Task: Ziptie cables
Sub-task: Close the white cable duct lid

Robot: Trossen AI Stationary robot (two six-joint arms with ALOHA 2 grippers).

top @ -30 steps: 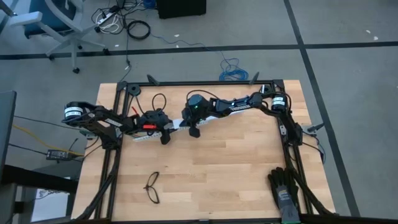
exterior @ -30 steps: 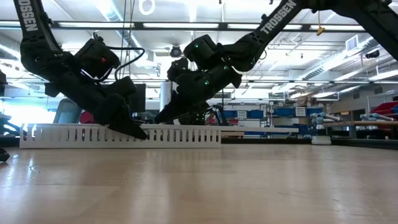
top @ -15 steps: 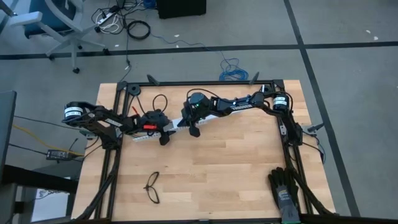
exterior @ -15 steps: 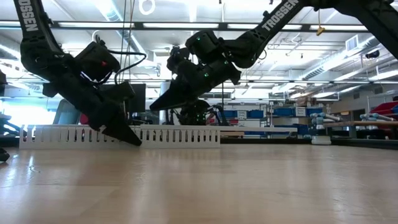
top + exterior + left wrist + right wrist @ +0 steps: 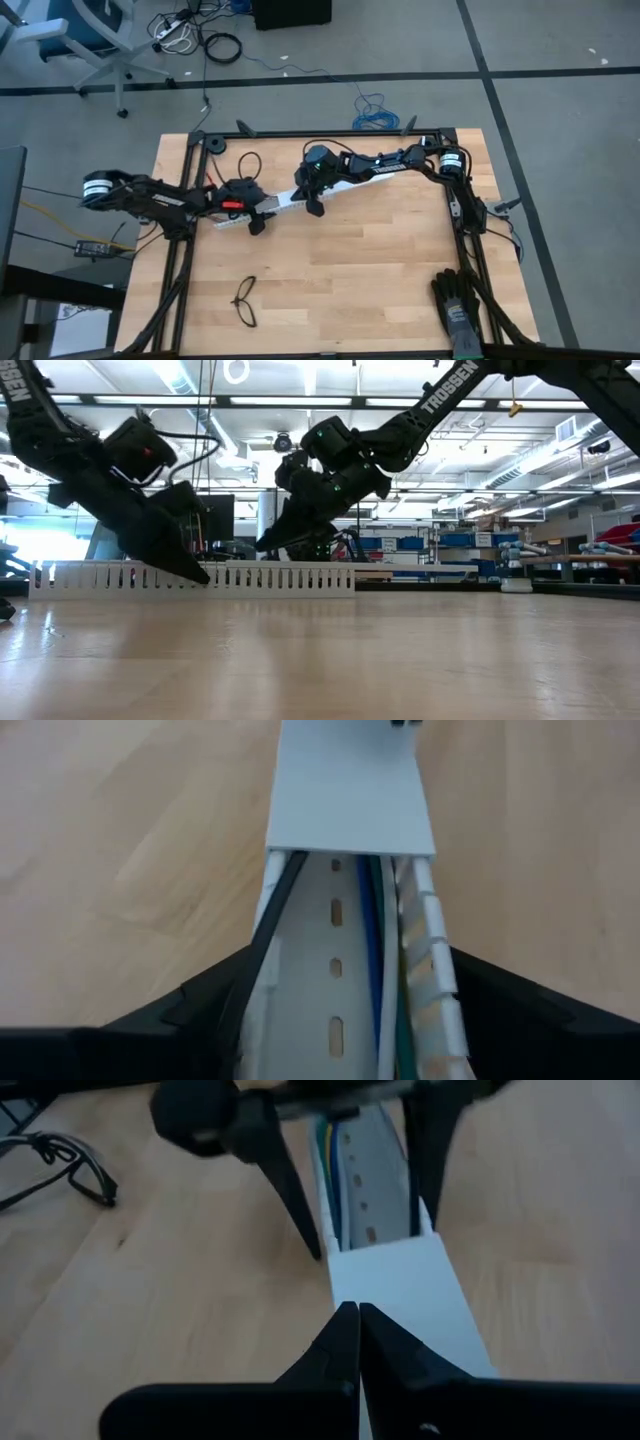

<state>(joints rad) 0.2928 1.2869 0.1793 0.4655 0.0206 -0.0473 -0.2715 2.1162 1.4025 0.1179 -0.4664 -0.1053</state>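
A white slotted duct lies on the table at the far left, and a flat white lid covers part of it. In its open part lie the cables, blue, green and white. A thin dark strip runs along one wall; ziptie or cable, I cannot tell. My left gripper is open, with one finger on each side of the duct. My right gripper is shut, its tips over the lid's end; the low view shows it slightly above the duct. My left gripper straddles the open part of the duct, slanting down from the table's left, with one finger beside each side wall. Whether the fingers touch the walls, I cannot tell.
Black glasses lie near the table's front left. A dark glove-like object sits at the front right corner. Black frame rails run along the table's edges. Bare wood lies across the middle and the front.
My left gripper has drawn back along the duct toward the table's left edge, staying low over it. The duct and its lid have stayed where they were.
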